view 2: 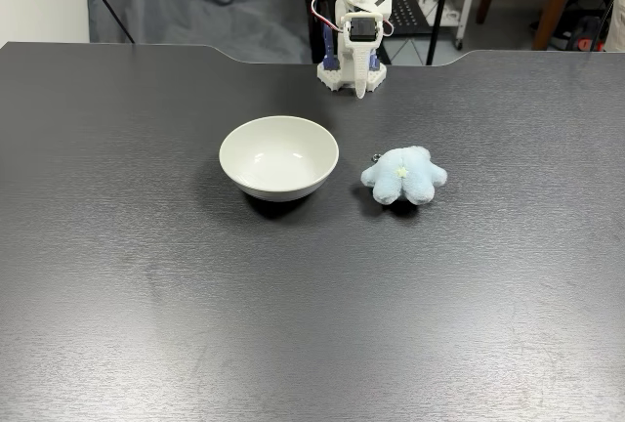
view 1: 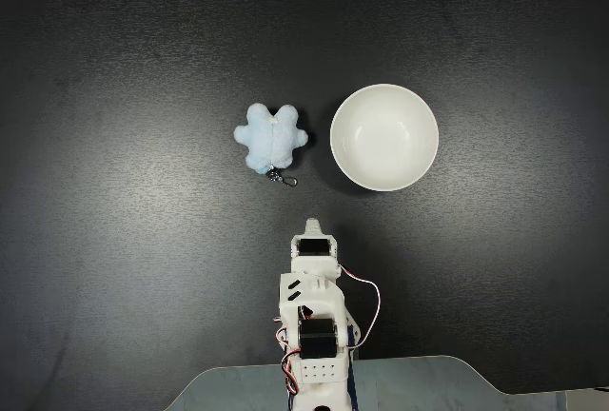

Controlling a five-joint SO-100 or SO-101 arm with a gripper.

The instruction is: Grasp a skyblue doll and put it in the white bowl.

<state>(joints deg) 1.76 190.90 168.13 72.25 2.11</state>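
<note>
— Dark, matte table (view 1: pixel 114 268) filling both fixed views, wood grain faintly visible. Beyond the far edge in a fixed view: grey cloth (view 2: pixel 186 2) draped behind, plus chair or stand legs.

— And the arm?

— White arm (view 1: pixel 312 325), folded up at the table edge, mounted on a pale plate (view 1: pixel 409 384). Red, white and black wires looping along one side. Black servo blocks showing through the white shell.

— Tool (view 2: pixel 360 85)?

— Pointing down toward the table just in front of the base. Fingers pressed together as far as can be made out, nothing between them; too small to be sure, so cannot tell. Well apart from both objects.

— White bowl (view 1: pixel 384 137)?

— Upright on the table, glossy, nothing inside. Right of the doll in a fixed view looking down, left of it in a fixed view (view 2: pixel 279 155) facing the arm.

— Skyblue doll (view 1: pixel 271 138)?

— Lying flat on the table just beside the bowl, not touching, narrow strip of dark table between. Fluffy, rounded lobes spread like a star. Also visible from the front (view 2: pixel 404 175), with a tiny pale mark at the centre.

— Anything smaller?

— Metal clasp (view 1: pixel 283 179), attached to the doll on the side toward the arm, resting on the table.
</note>
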